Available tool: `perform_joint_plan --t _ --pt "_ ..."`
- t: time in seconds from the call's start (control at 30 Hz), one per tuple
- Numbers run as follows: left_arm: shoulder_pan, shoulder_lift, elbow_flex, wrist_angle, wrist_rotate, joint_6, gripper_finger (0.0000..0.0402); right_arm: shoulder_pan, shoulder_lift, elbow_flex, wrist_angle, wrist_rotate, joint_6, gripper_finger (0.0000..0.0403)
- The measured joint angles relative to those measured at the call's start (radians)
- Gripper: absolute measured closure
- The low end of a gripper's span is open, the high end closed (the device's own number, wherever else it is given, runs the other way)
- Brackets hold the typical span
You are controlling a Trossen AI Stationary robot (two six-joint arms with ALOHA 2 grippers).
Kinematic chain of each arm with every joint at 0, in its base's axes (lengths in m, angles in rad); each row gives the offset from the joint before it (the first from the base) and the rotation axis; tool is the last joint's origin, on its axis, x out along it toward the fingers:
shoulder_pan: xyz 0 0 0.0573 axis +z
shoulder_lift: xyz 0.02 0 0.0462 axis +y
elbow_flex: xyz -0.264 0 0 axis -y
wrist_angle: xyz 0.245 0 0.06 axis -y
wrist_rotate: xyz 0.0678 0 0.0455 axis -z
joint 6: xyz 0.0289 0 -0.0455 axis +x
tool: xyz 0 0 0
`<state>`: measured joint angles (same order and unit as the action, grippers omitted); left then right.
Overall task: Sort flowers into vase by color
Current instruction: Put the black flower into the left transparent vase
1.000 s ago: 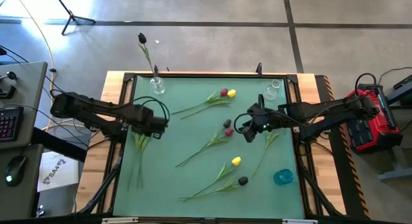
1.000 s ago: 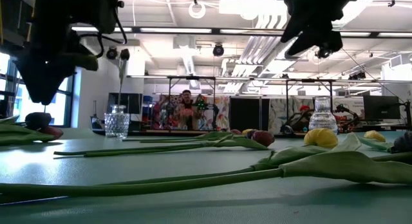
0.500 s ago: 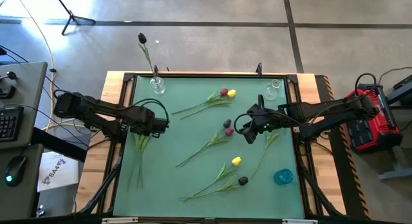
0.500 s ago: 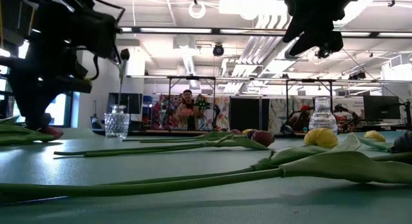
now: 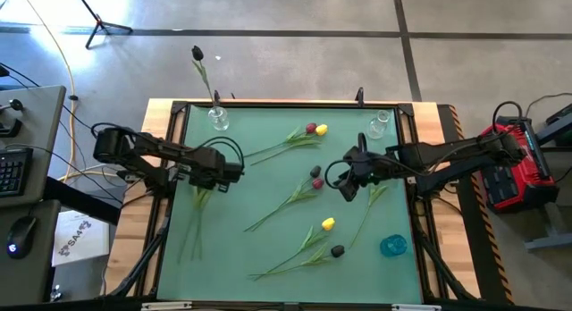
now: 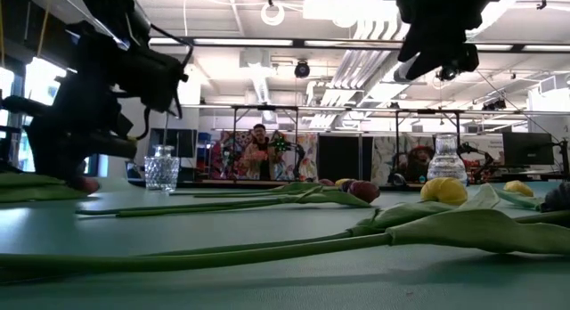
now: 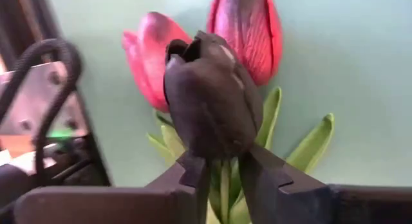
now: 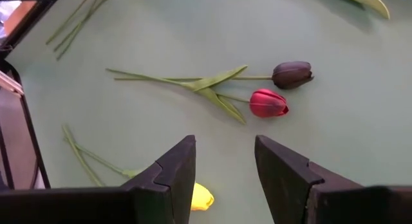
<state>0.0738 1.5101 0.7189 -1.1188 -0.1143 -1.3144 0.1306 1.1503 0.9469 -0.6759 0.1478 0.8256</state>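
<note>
At the table's left, my left gripper [image 5: 214, 179] is low over a bunch of flowers whose stems [image 5: 192, 223] lie on the green mat. In the left wrist view it is closing on a black tulip [image 7: 212, 95], with two red tulips [image 7: 248, 31] lying behind. My right gripper [image 5: 347, 188] hangs open above the mat's right half, over a black tulip [image 8: 293, 74] and a red tulip [image 8: 268, 103]. A glass vase [image 5: 218, 121] at the far left holds one black flower [image 5: 197, 54]. Another glass vase [image 5: 379, 123] stands at the far right. My left gripper has the black tulip's stem [image 7: 224, 185] between its two closing fingers, right under the head, together with a few green leaves. The fingers [image 7: 261, 179] come steeply from above, across the stem. The head stands out past the fingertips; whether it is off the mat I cannot tell.
More flowers lie loose on the mat: a red and yellow pair [image 5: 315, 129] at the far middle, a yellow one [image 5: 328, 223] and a black one [image 5: 337, 251] nearer. A blue object [image 5: 393, 246] sits near the right edge. A person [image 6: 258, 150] stands far behind the table.
My left gripper has sunk toward the mat and shifted a little toward the table's right, coming down onto the flower heads at the left. My right gripper has kept still.
</note>
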Motion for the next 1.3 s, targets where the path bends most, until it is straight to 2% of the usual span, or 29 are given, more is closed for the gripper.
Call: perform_joint_plan --t 0.17,0.37,0.57,0.83,0.97,1.13,1.3 --pt "-0.001 0.0 0.009 0.023 0.005 0.0 0.0395 0.003 0.0 0.0 -0.027 0.001 0.001 0.0253" --pt "-0.01 0.0 0.083 0.018 0.029 0.035 0.0397 0.003 0.0 0.0 -0.04 0.002 -0.007 0.0253" --pt "-0.031 -0.001 0.196 0.02 -0.007 0.03 0.0399 -0.016 0.0 0.0 -0.049 0.001 -0.015 0.0253" --pt "-0.053 -0.021 0.303 0.017 -0.028 0.044 0.0401 -0.114 0.0 0.0 -0.304 -0.038 -0.035 0.0253" --pt "-0.07 -0.049 0.357 0.048 -0.087 0.044 0.0401 -0.138 0.0 0.0 -0.236 -0.108 -0.074 0.0253" --pt "-0.091 -0.081 0.402 0.324 -0.208 0.133 0.0401 -0.14 0.0 0.0 -0.094 -0.192 -0.128 0.0253" --pt "-0.075 -0.055 0.403 0.758 -0.235 0.386 0.0401 -0.14 0.0 0.0 0.086 -0.292 -0.171 0.0253"
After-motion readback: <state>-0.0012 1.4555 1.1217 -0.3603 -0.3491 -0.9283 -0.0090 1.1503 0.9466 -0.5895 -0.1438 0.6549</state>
